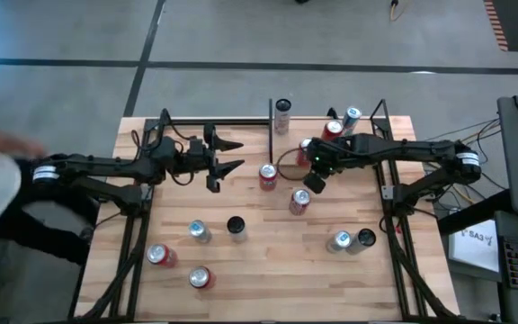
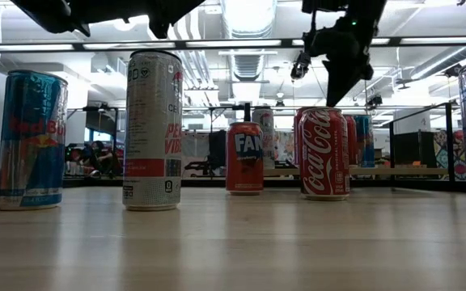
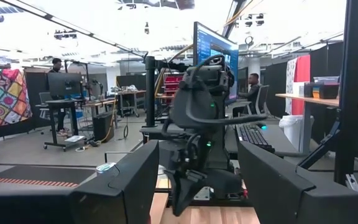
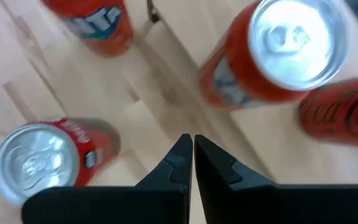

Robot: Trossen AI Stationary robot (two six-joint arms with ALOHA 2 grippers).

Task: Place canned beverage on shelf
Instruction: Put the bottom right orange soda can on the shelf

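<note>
From above, the shelf point(image 1: 367, 126) sits at the table's far right corner, four cans on it; bare wood lies open mid-table between scattered cans. The left gripper point(image 1: 227, 157) hovers, fingers spread, empty. The right gripper point(image 1: 306, 184) hangs by the shelf's near edge, pinched closed on nothing. Low down, glossy Coca-Cola can point(image 2: 324, 153) stands upright. The right wrist shows fingertips point(image 4: 180, 152) touching above the pale wood.
</note>
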